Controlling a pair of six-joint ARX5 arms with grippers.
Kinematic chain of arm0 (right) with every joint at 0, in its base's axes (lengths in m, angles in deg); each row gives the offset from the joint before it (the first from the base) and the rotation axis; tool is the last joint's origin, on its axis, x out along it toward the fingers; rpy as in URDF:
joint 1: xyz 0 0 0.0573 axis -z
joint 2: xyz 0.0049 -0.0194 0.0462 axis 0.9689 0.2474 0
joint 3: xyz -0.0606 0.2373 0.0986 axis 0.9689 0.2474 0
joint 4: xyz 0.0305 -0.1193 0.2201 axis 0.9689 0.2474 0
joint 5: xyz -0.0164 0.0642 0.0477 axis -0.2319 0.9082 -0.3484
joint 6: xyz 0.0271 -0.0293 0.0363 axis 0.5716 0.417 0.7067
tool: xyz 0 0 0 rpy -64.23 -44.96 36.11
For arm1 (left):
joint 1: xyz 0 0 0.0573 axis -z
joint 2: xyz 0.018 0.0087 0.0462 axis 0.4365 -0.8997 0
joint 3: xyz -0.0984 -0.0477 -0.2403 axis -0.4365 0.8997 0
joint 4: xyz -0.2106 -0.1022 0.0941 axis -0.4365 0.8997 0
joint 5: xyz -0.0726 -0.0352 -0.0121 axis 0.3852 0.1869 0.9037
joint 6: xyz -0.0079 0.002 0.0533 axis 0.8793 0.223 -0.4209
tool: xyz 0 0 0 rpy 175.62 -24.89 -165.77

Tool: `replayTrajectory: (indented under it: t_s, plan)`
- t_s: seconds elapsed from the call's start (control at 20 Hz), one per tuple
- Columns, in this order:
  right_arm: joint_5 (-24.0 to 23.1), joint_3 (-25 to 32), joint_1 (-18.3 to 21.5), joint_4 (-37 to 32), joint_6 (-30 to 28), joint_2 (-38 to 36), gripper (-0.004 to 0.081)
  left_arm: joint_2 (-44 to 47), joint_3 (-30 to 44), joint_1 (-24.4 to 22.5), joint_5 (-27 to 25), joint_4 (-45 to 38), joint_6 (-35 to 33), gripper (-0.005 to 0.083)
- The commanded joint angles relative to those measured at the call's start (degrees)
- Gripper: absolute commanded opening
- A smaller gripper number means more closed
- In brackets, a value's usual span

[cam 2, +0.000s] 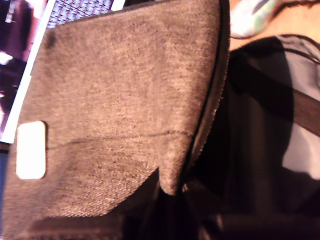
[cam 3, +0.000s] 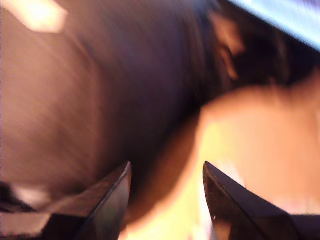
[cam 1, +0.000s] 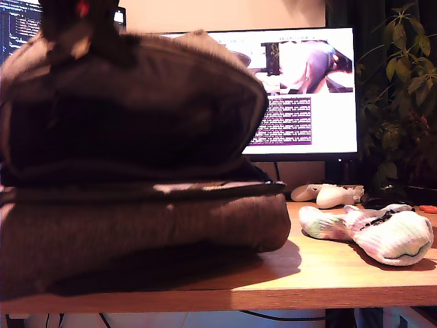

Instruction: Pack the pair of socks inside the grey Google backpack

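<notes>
Tool [cam 3: 165, 200] gapes empty; socks [cam 1: 372, 232] lie lengthwise across table [cam 1: 307, 273].

No text legible anywhere. The monitor [cam 1: 300, 89] behind the desk shows a dark terminal window w/ rows of tiny chars, too small to read, plus a blurry picture above it. A second screen [cam 1: 20, 24] at the exterior view's top left has code lines, also unreadable. The white patch [cam 2: 31, 150] on the grey Google backpack [cam 2: 125, 110] looks blank, washed out; no logo or lettering can be made out.
</notes>
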Motion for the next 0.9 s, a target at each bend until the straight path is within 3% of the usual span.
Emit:
replayTrajectory:
  t_s: [0.0,0.15,0.25,0.35,0.5,0.85]
  plan:
    - [-3.0,5.4,1.0,-1.8,2.9,-1.3,0.041,0.5,-3.7,0.0,0.9,-0.5,-0.1,-0.0021]
    - [-10.2,10.4,1.1,-3.0,9.9,-1.4,0.0411,0.5,-7.4,0.0,1.1,1.8,-0.5,-0.0021]
    - [-11.3,11.1,1.1,-2.6,15.0,-0.9,0.0428,0.5,-9.5,0.0,1.3,2.4,-0.5,-0.0021]
    - [-12.2,11.1,1.1,-1.3,17.9,0.2,0.0514,0.5,-10.5,-0.2,2.0,2.5,-0.8,-0.0021]
    - [-12.4,11.1,1.2,3.5,18.4,4.0,0.0607,0.5,-10.6,-0.7,2.2,3.5,-1.9,-0.0021]
    - [-12.5,11.1,1.2,3.3,18.4,11.6,0.0619,0.5,-10.6,-0.8,2.6,5.0,-1.9,-0.0021]
